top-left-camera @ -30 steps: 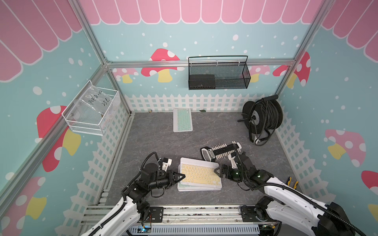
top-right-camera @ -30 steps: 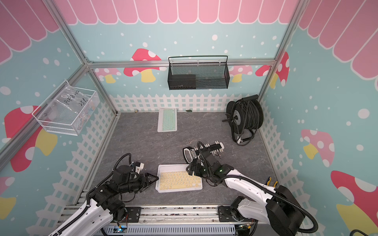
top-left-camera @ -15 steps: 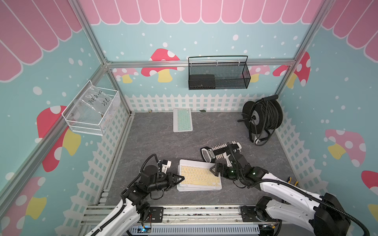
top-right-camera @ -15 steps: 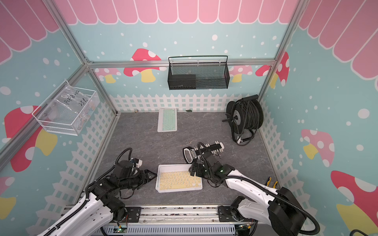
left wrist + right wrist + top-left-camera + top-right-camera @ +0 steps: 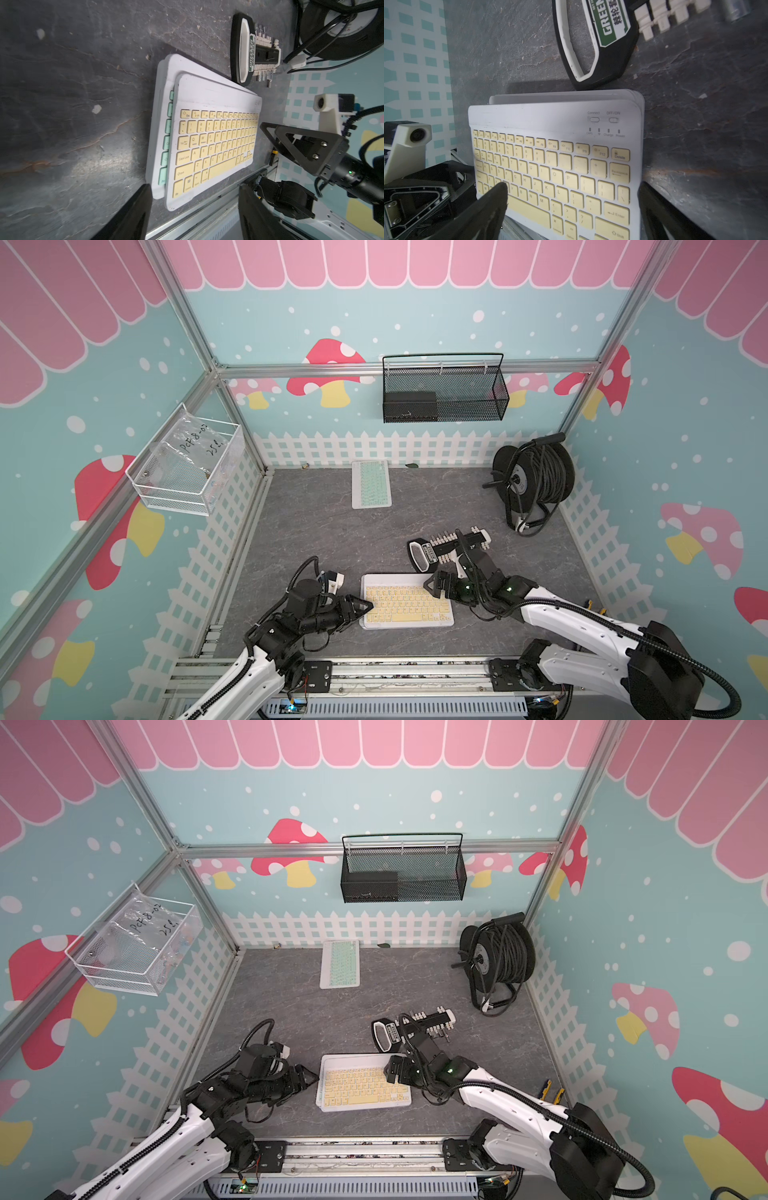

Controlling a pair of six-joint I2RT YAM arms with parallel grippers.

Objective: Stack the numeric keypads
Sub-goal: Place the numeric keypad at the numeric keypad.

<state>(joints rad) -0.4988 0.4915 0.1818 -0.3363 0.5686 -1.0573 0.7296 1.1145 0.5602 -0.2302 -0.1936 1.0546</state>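
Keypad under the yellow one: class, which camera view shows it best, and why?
The left wrist view: the lower keypad juts out beside the yellow keypad, baring a column of mint keys. The right wrist view shows only white edges behind the yellow one; both top views barely show a thin white rim.

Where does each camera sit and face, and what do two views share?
Top view: high behind the robot, looking down on the table; left pincer, right pincer show.
Top view: beside it, same table, same pincers.
Left wrist: on the left arm, looking past its pincer at the yellow keypad; right pincer shows.
Right wrist: on the right arm, facing that keypad from the other end; both pincers show.
Shared: both wrist views show the holder.
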